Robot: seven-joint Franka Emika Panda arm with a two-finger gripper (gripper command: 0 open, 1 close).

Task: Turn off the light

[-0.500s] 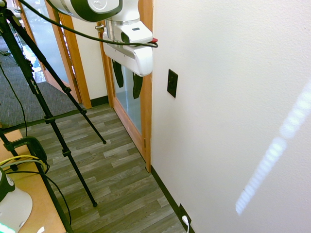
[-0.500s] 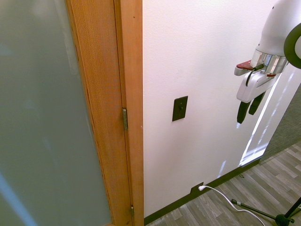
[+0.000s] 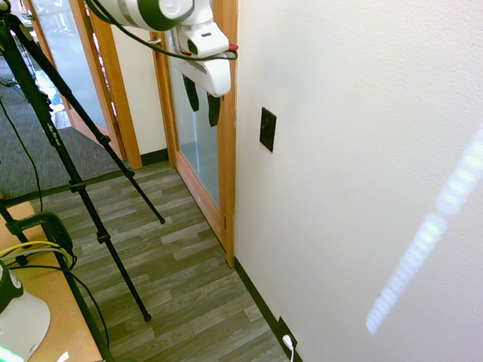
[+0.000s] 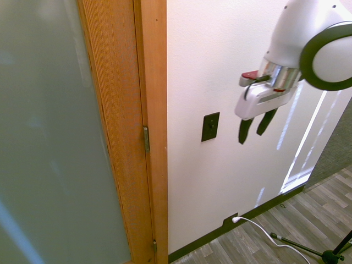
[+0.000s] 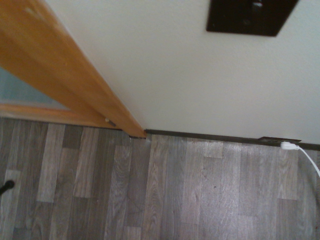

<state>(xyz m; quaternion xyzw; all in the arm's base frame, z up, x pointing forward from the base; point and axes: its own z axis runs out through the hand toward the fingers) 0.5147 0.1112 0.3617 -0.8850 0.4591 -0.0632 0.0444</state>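
Observation:
The light itself is out of view. Its switch (image 3: 267,129) is a small black upright plate on the white wall, just right of the wooden door frame; it also shows in the second exterior view (image 4: 210,126) and, cut off at the picture's edge, in the wrist view (image 5: 250,17). My gripper (image 3: 203,102) hangs in the air with its dark fingers pointing down. It is open and holds nothing. In the second exterior view the gripper (image 4: 254,127) is at about the switch's height, a short way to its right and off the wall.
A wooden door frame (image 4: 148,110) with a frosted glass panel (image 4: 49,137) runs beside the switch. Low on the wall, a black outlet plate with a white plug (image 3: 287,341) sits at the dark baseboard. A pale dotted streak of light (image 3: 430,234) crosses the wall. The floor is grey wood planks (image 5: 165,190).
The arm has swung along the wall toward the switch. The fingers stay apart as before.

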